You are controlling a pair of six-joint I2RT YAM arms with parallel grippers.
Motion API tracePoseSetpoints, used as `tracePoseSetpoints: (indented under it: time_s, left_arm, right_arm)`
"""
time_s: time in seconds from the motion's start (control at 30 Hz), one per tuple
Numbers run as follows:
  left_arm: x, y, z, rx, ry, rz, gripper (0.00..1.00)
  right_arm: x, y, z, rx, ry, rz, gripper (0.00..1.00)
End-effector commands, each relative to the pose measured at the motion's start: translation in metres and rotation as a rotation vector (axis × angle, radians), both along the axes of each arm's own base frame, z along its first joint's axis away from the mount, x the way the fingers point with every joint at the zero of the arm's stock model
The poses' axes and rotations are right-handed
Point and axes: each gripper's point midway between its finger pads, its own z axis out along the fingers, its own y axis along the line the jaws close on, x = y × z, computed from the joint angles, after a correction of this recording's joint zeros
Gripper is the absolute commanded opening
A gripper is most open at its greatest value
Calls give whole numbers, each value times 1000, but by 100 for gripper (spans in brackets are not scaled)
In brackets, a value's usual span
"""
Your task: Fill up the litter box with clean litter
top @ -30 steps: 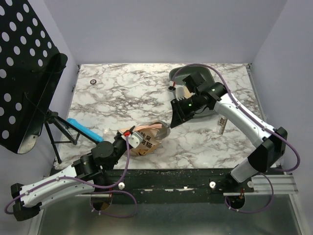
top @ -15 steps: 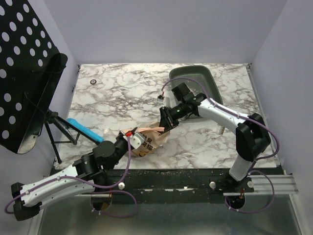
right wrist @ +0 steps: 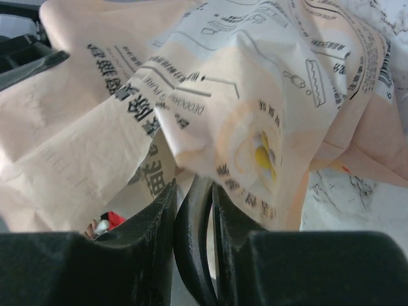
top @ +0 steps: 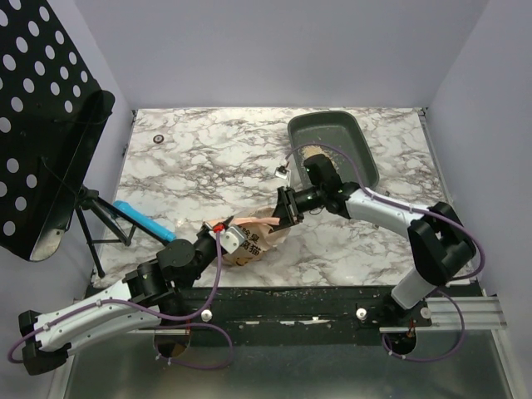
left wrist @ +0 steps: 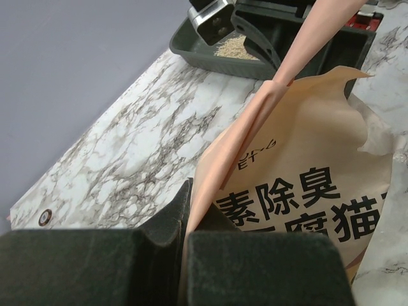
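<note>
My L gripper (left wrist: 186, 220) is clenched on the bag (left wrist: 299, 185) edge. R gripper (right wrist: 194, 191) grasps the scoop (right wrist: 193, 261), pushed against the bag. Box (top: 337, 126) sits rear-R of the bag, w/ litter (top: 320, 151) midway along its L side.

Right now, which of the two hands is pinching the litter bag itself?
The left hand: it is shut on the edge of the orange-tan bag. The right hand instead grips a dark scoop handle, with the bag just in front of it.
</note>
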Motion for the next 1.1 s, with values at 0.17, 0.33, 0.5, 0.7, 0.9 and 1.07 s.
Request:
tracePoseSetpoints:
  time_s: [0.17,0.33,0.5,0.7,0.9,1.07]
  left_arm:
    - [-10,-20,34,-134,-56,-105,0]
    - [-10,-21,32,-128,-59,-113,0]
    - [-9,-24,28,-114,-53,-115,0]
    - [-8,-28,21,-98,-39,-118,0]
    - [-7,-33,17,-92,-31,-122,0]
    - [-7,-36,15,-93,-30,-125,0]
  right_arm:
    - [-2,-21,62,230,-47,-62,0]
    - [0,-49,66,238,-36,-135,0]
    - [-4,-75,73,250,-27,-196,0]
    - [-11,-95,69,214,9,-281,0]
    - [-13,-123,63,199,62,-404,0]
    - [-20,-136,46,164,112,-448,0]
